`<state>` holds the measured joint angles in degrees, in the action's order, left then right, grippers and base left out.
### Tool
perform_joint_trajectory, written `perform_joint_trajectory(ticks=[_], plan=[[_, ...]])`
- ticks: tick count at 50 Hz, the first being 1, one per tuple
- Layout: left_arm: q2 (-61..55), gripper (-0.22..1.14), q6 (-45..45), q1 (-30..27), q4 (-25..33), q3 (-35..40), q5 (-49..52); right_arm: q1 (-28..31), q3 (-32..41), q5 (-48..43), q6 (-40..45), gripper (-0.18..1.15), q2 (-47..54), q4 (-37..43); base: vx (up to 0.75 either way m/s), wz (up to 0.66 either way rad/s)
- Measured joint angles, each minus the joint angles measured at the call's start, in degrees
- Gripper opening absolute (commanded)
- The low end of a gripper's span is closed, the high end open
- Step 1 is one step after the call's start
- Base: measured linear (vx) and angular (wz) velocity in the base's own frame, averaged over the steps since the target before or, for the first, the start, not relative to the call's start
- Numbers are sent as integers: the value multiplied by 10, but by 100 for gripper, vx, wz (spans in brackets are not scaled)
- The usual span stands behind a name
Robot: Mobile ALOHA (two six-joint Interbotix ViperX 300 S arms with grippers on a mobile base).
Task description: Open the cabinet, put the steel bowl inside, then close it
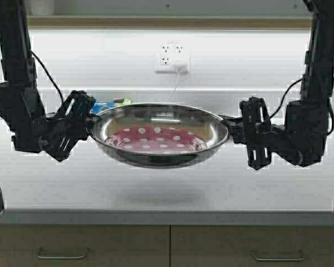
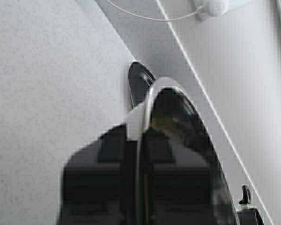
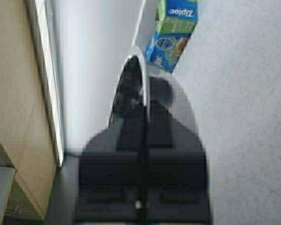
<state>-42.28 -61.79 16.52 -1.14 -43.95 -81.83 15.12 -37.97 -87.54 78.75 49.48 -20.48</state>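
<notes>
The steel bowl (image 1: 158,133), shiny with a red white-dotted disc inside, hangs level above the white counter (image 1: 156,189), casting a shadow below it. My left gripper (image 1: 91,119) is part open around its left rim, and my right gripper (image 1: 234,125) is shut on its right rim. The left wrist view shows the rim (image 2: 147,108) edge-on between the part-open fingers (image 2: 112,150); the right wrist view shows the rim (image 3: 143,84) between closed fingers. Only the cabinet's tan lower edge (image 1: 156,22) shows at the top; its tan surface (image 3: 18,93) also shows in the right wrist view. Its doors are out of view.
A blue and green Ziploc box (image 1: 108,105) stands by the back wall behind the bowl's left side; it also shows in the right wrist view (image 3: 173,33). A wall outlet (image 1: 171,58) with a white cable is behind. Base drawers with handles (image 1: 61,256) lie below the counter's front edge.
</notes>
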Motion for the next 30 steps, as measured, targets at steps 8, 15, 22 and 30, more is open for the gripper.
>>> perform_joint_trajectory(ticks=[8,15,22,30], plan=[[47,2,0,-2,-1,-49,0,15,-34,0,1,6,-36,0,0,0],[91,2,0,7,0,-91,0,33,-66,-1,0,6,-67,11,0,0],[144,2,0,18,5,-120,0,45,-91,-2,-1,6,-98,28,-1,0],[189,2,0,21,6,-142,3,50,-118,-4,-8,7,-143,39,-1,-1]])
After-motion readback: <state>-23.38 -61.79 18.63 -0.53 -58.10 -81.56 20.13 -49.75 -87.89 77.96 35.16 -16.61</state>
